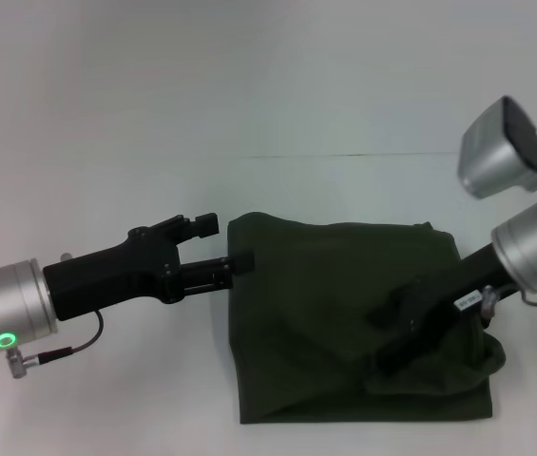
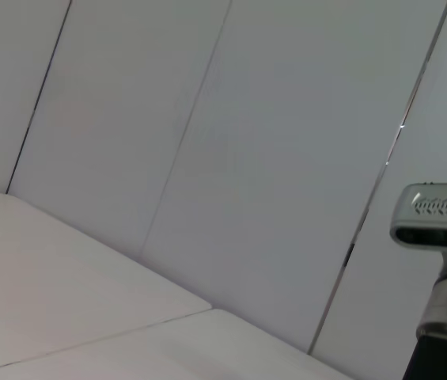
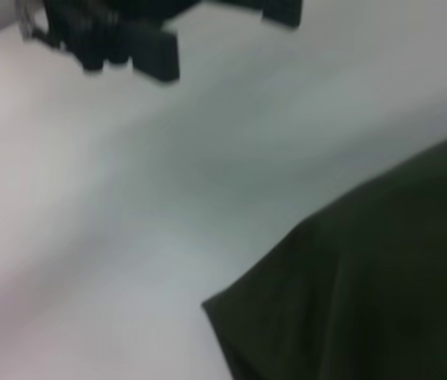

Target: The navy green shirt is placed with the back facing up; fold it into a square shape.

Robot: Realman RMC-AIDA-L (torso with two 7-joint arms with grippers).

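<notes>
While head shows folded shirt (image 1: 344,313) | left gripper (image 1: 225,242) fingers spread | right gripper (image 1: 396,337) unclear

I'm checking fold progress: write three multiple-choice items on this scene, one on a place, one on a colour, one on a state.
1. Where is the left gripper?
A. At the shirt's left edge
B. On the shirt's right side
C. Far from the shirt

2. What colour is the navy green shirt?
A. Red
B. Dark olive green
C. White

3. How does the shirt lie?
A. Spread flat, sleeves out
B. Hanging in the air
C. Folded into a compact, roughly rectangular bundle

Answers:
1. A, its open fingers meet that edge.
2. B, plain dark olive.
3. C, no sleeves showing.

The right gripper moves above the shirt's right side.
</notes>
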